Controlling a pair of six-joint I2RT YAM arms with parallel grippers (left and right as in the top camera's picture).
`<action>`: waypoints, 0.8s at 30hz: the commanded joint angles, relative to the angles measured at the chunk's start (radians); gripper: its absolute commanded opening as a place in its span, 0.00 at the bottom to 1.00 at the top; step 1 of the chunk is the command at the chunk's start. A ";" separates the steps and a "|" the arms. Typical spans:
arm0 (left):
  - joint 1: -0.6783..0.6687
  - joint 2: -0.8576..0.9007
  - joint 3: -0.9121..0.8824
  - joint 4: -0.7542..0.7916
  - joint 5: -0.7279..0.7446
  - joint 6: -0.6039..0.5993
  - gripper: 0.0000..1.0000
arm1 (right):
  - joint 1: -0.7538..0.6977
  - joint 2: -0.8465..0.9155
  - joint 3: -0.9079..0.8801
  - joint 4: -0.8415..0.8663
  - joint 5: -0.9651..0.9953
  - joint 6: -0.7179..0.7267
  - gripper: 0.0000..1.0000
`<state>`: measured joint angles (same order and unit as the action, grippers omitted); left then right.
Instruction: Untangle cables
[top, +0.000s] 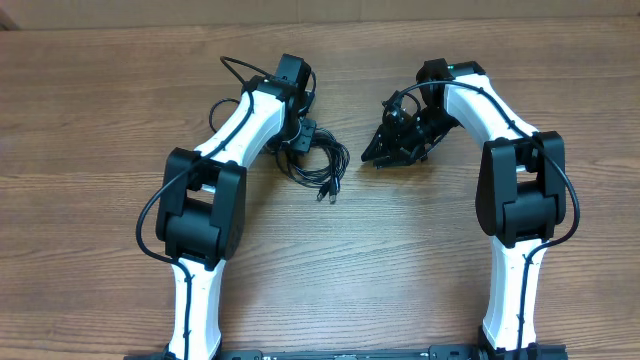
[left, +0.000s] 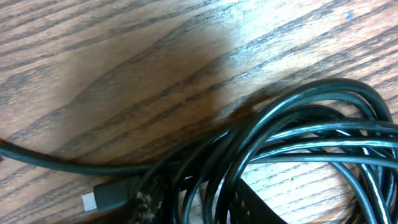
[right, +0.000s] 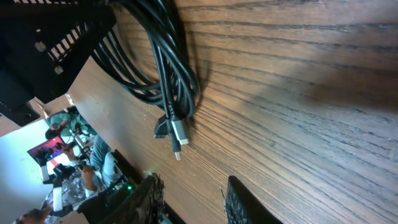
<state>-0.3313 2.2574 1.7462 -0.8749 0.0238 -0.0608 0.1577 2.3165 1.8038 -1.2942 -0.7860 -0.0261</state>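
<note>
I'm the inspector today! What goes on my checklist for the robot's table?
surface: wooden table, brown grain.
job's things: cables in one looped black bundle; a silver-tipped plug pokes out.
clutter: nothing seen.
grippers: left gripper is over the bundle, grip unclear; right gripper is open, empty and beside the bundle.
cables: thicker robot wires, attached to the robot, apart from the bundle.
surroundings: people at desks beyond the table edge.
</note>
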 joint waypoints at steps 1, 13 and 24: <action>0.010 0.011 0.005 -0.011 -0.024 -0.004 0.36 | 0.004 -0.005 -0.003 0.004 0.011 -0.004 0.32; 0.012 0.004 0.055 -0.060 -0.042 0.002 0.04 | -0.002 -0.005 -0.002 0.014 0.003 0.000 0.21; 0.010 -0.179 0.203 -0.207 0.101 0.188 0.04 | -0.019 -0.148 0.071 0.029 -0.023 0.090 0.25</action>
<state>-0.3267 2.1811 1.9141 -1.0855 0.0326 0.0441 0.1440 2.2650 1.8328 -1.2732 -0.7967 0.0032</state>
